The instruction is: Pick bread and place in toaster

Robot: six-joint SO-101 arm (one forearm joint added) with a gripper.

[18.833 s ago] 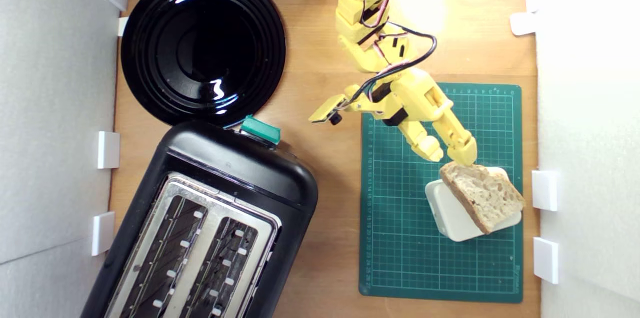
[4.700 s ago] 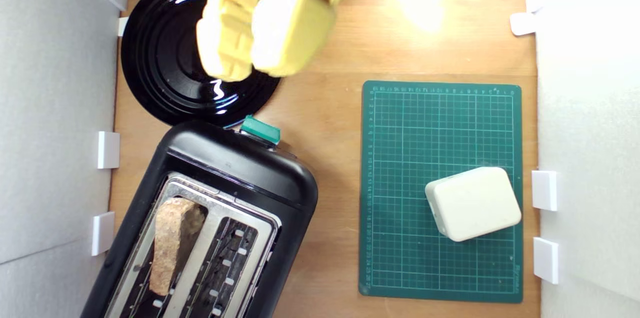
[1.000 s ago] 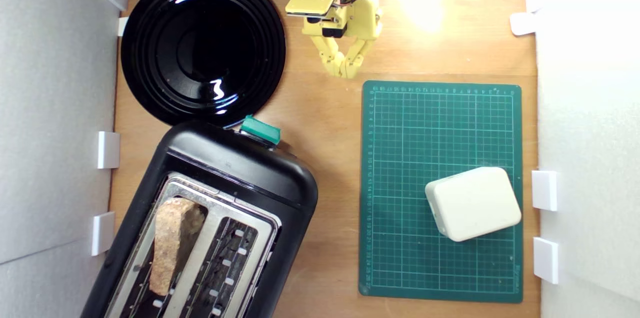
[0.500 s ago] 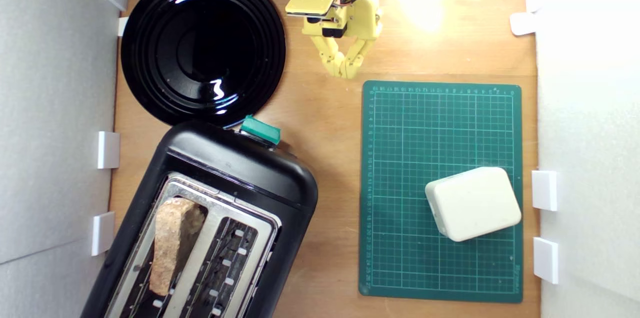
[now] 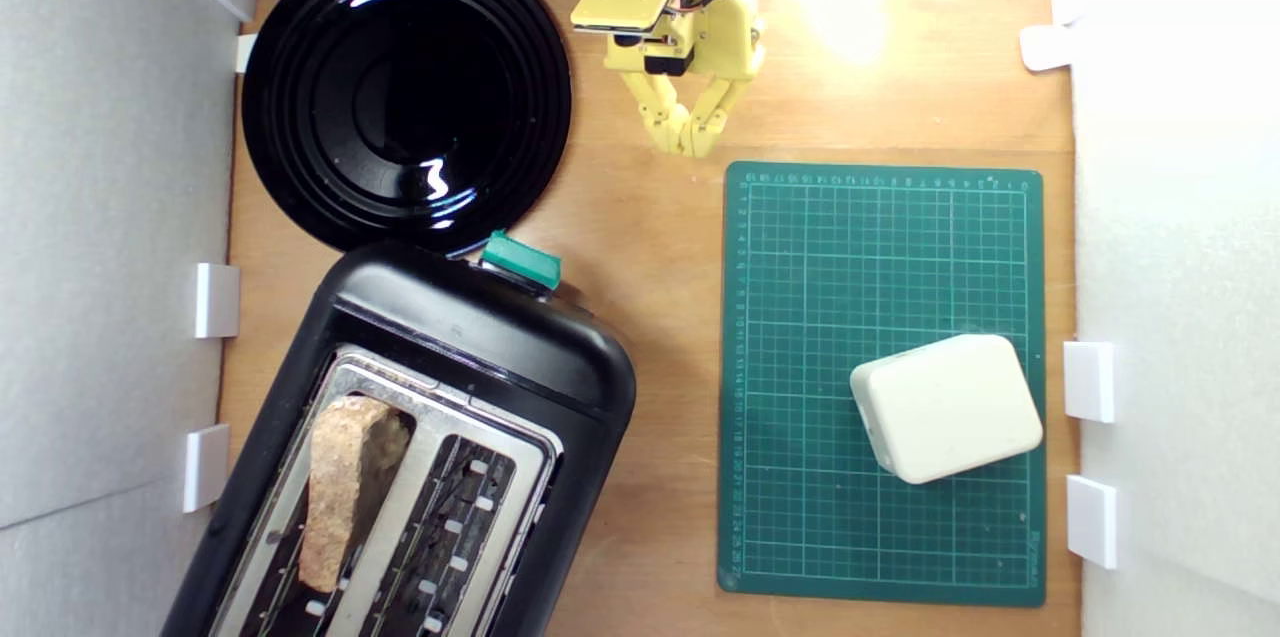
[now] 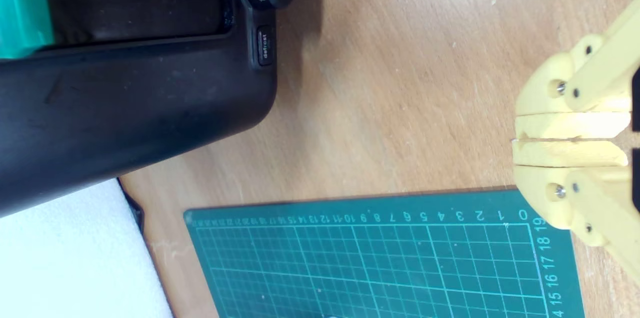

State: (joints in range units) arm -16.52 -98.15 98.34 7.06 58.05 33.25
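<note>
The bread (image 5: 340, 487) stands on edge in the toaster's slot nearer the exterior view's left, its brown crust showing. The toaster (image 5: 480, 337) is black with a silver top and a green lever knob (image 5: 520, 260); in the wrist view its black side (image 6: 125, 103) and the knob (image 6: 22, 6) show. My yellow gripper (image 5: 690, 139) hangs over bare wood near the table's far edge, just beyond the green mat's corner, far from the toaster. Its fingers (image 6: 565, 126) are pressed together with nothing between them; the gripper (image 6: 517, 139) is shut.
A glossy black plate (image 5: 405, 92) lies beyond the toaster. A green cutting mat (image 5: 800, 317) covers the exterior view's right, with a cream-white box (image 5: 945, 407) on it. White walls with clips border both sides.
None over the last second. Earlier, the bread went from the white box into the toaster slot and the arm drew back to the far edge.
</note>
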